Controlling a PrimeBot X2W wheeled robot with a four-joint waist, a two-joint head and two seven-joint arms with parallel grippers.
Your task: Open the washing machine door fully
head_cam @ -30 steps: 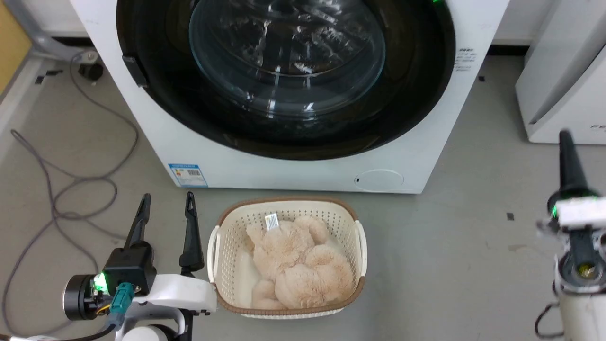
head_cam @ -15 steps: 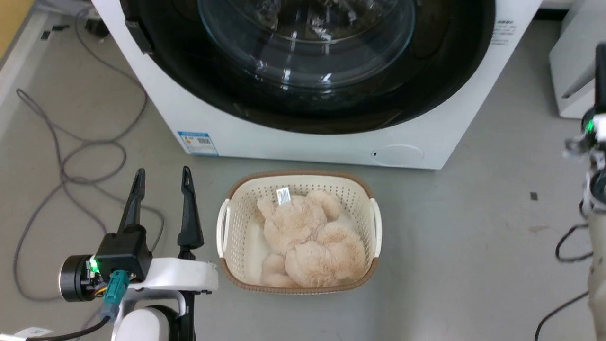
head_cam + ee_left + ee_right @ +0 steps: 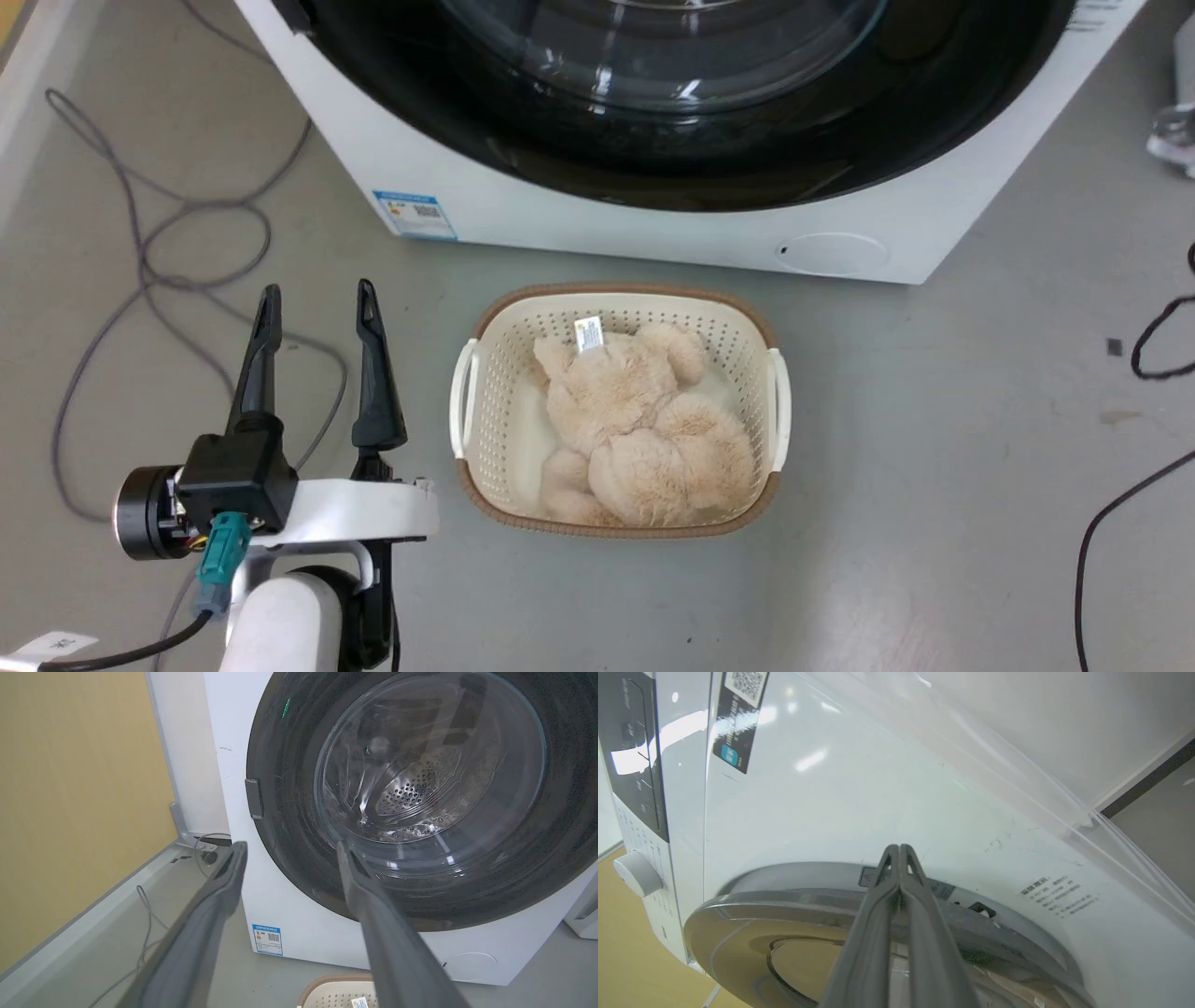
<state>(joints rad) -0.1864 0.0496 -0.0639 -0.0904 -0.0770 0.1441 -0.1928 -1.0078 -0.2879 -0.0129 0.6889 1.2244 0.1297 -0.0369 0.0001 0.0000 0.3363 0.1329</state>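
Observation:
The washing machine (image 3: 653,233) is a white front-loader, and the head view cuts it off above its lower front. Its glossy black round door (image 3: 709,159) stands ajar; through the glass bowl (image 3: 420,765) I see the perforated drum. My left gripper (image 3: 317,289) hangs open and empty over the floor, left of the basket and short of the machine; in the left wrist view my left gripper (image 3: 290,844) points at the door's lower left. My right gripper (image 3: 899,847) is shut on nothing, its tips close to the door's grey rim (image 3: 784,896).
A cream basket (image 3: 467,392) holding a beige plush toy (image 3: 644,420) stands on the floor before the machine. Grey cables (image 3: 140,261) loop at the left, black ones (image 3: 1158,355) at the right. A yellow wall (image 3: 70,788) flanks the machine's left. The control knob (image 3: 637,872) shows beside the door.
The head camera has tilted down and shifted, so the machine has slid up the picture. My right gripper has risen along the right edge and left that view. The left gripper holds still.

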